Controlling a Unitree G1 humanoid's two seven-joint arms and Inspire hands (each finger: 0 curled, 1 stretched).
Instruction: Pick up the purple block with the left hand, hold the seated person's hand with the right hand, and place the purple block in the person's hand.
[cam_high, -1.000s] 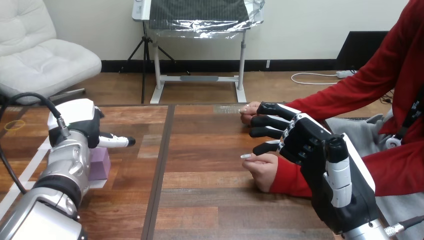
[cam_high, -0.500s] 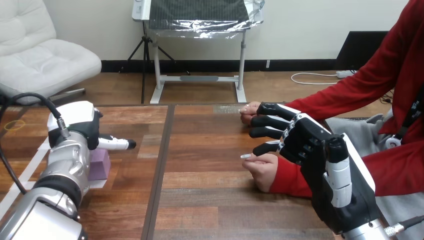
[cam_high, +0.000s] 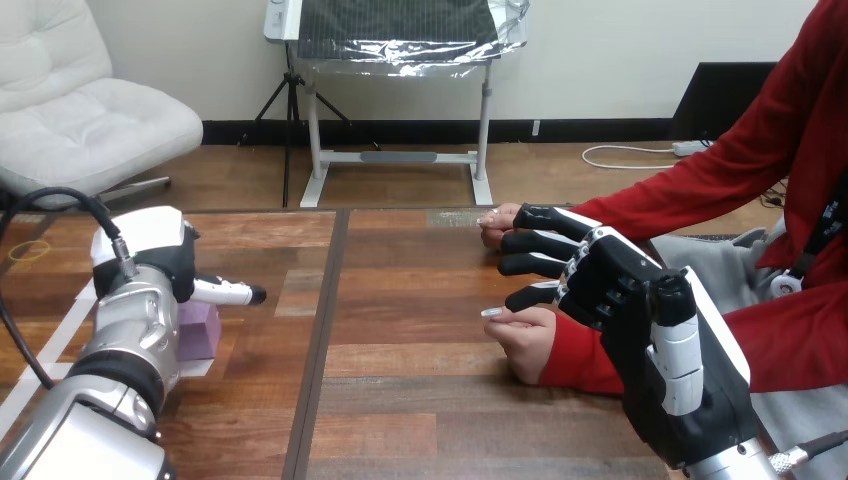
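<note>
The purple block (cam_high: 201, 329) sits on the table at the left, partly hidden by my left forearm. My left hand (cam_high: 150, 250) hovers just above and behind it, white back up, with its thumb (cam_high: 226, 291) stretched straight to the right and off the block. At the right, my right hand (cam_high: 625, 295) is open, its straight fingers (cam_high: 535, 242) reaching left between the person's two hands. The person's far hand (cam_high: 494, 225) rests on the table beyond those fingers. The person's near hand (cam_high: 526, 337) lies loosely closed just below them; I cannot tell whether they touch.
A dark seam (cam_high: 318, 340) runs down the wooden table between the block and the person's hands. White tape (cam_high: 55, 335) marks the table at the far left. The person's red sleeves (cam_high: 700, 190) and lap take up the right side.
My left hand has drifted slightly left and down over the purple block. My right hand and the person's hands have stayed put.
</note>
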